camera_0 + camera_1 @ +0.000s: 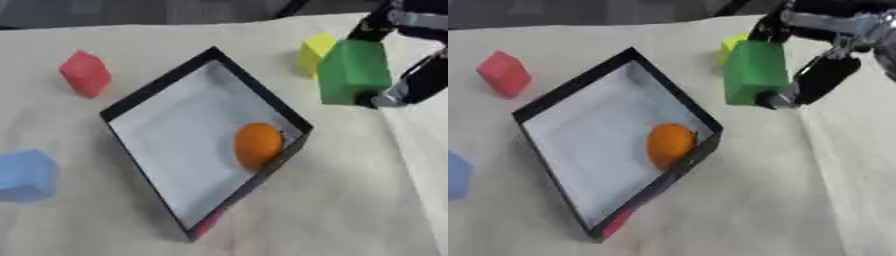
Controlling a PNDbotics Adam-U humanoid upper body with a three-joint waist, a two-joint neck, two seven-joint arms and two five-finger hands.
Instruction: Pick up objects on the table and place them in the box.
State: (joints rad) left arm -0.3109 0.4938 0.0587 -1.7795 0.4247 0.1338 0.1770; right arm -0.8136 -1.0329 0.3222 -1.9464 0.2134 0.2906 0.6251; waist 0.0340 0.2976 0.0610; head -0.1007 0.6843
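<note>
My right hand (820,75) comes in from the upper right, its fingers and thumb curled round a green block (353,71), which hangs just right of the box's far corner. A yellow block (315,49) lies on the cloth behind the green one. The black-rimmed box (157,87) with a pale floor sits askew in the middle, and an orange egg-shaped object (258,145) rests inside against its right wall. A red block (85,72) lies at the far left and a blue block (26,175) at the left edge. The left hand shows in neither view.
A cream cloth (350,200) covers the table, with open cloth to the right of and in front of the box. The table's far edge runs along the top of the views, with a dark floor beyond.
</note>
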